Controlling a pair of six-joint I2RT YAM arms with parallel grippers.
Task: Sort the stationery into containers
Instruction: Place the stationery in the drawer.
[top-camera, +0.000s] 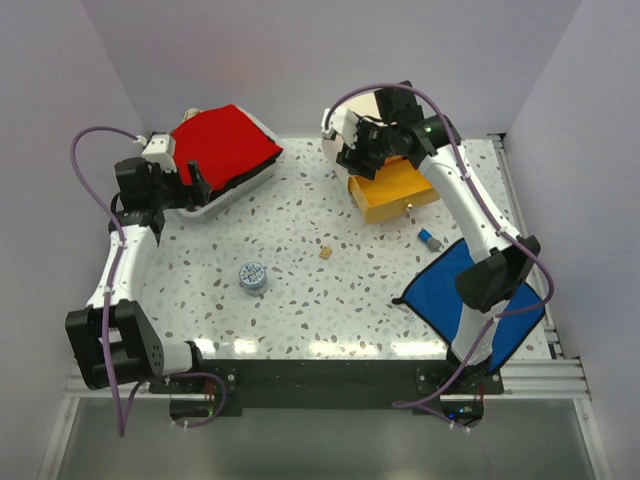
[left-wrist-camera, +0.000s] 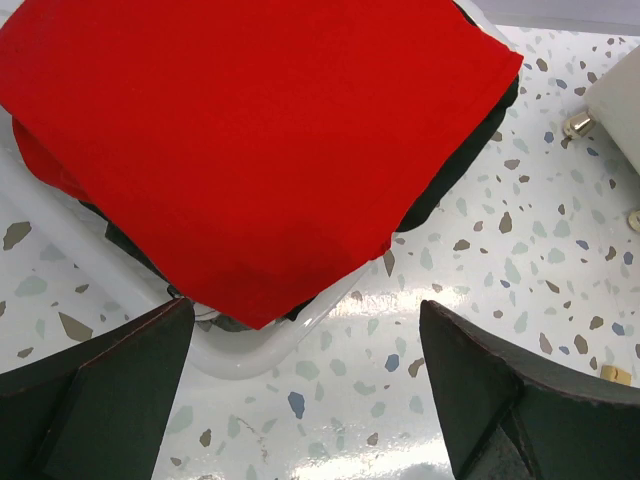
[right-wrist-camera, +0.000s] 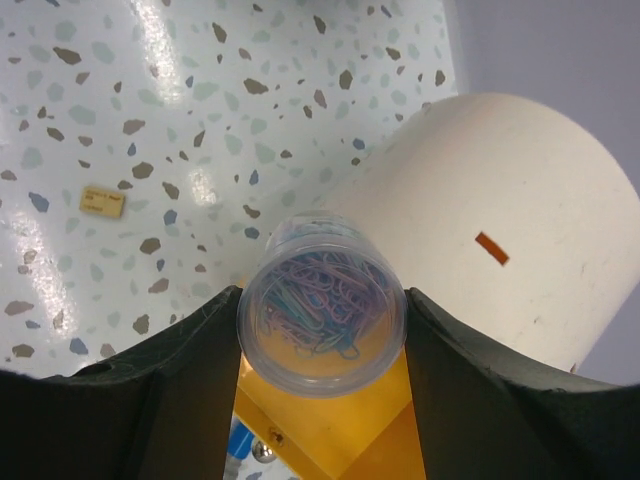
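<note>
Inside the right hand (right-wrist-camera: 322, 296), only the wrist view shows a paperclip jar (right-wrist-camera: 322, 318).

You had a flat blue cloth (top-camera: 435, 290) lying at the near right corner of the speckled white table (top-camera: 300, 310), one of its corners pointing toward the middle. Plain pale walls (top-camera: 300, 60) closed in the table's far side and both flanks.
</note>
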